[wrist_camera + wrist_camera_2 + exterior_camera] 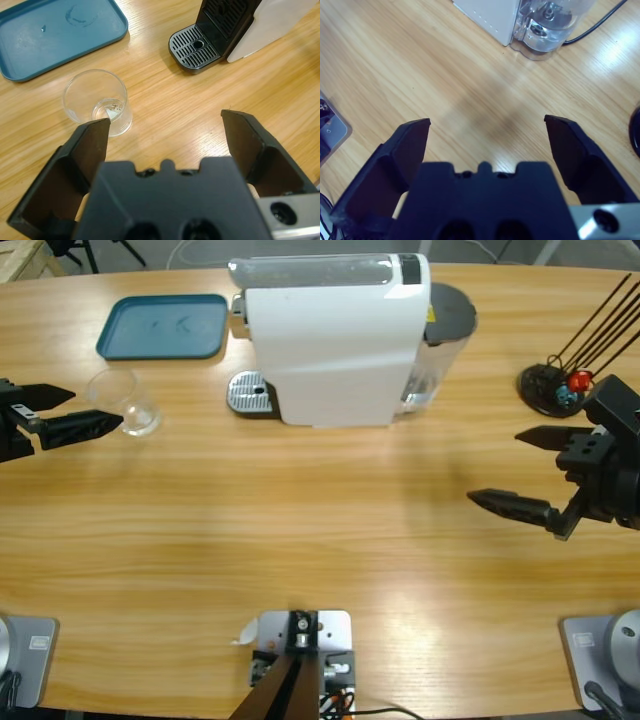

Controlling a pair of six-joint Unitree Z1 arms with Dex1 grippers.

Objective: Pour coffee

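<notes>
The coffee machine [330,340] stands upright on the tabletop [320,540]; a clear glass [125,400] sits well to its left, just below a blue tray [163,326], a trace of coffee [112,110] at its bottom; the left end effector [75,412], jaws apart, hangs beside the glass, holding nothing; the right end effector [525,470], jaws apart and empty, hovers off to the machine's lower right.
</notes>
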